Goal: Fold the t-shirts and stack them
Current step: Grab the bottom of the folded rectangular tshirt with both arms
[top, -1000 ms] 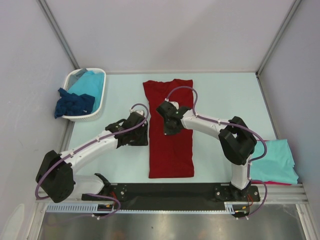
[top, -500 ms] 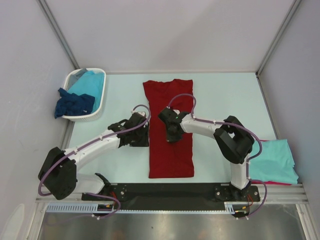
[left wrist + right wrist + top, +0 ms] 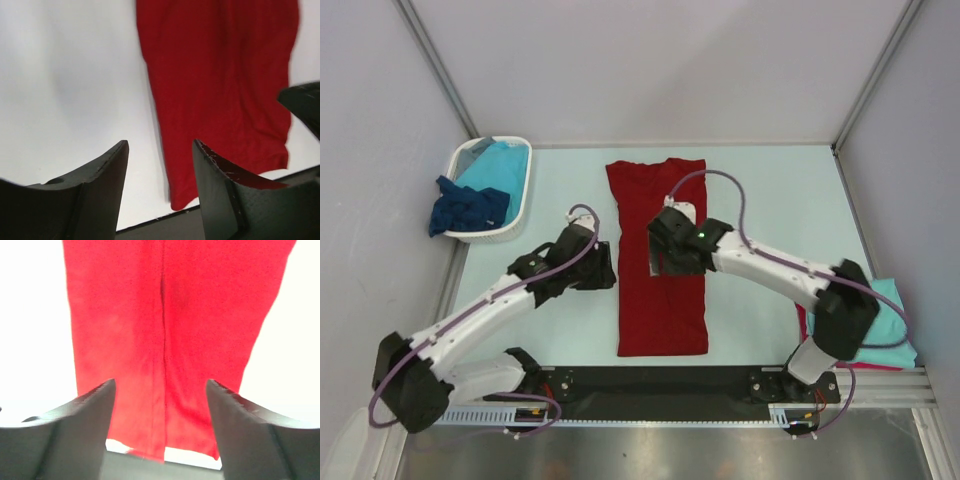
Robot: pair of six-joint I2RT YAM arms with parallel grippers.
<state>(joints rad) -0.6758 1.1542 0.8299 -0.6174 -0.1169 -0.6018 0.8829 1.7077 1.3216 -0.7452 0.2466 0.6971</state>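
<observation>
The dark red t-shirt (image 3: 660, 325) lay flat on the pale counter (image 3: 770, 190) as a long, narrow strip of soft matte cloth. It was directly under the right hand (image 3: 160, 387) and just beside the left hand (image 3: 160, 150), both of them wide and empty. To fold it well, each hand should probably pinch one corner of the same short edge through all layers and carry the corners over evenly, keeping the long sides aligned.

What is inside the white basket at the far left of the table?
In the white basket lies a turquoise shirt, and a dark blue shirt hangs over its near left rim. Anything under these two is covered and cannot be seen.
</observation>
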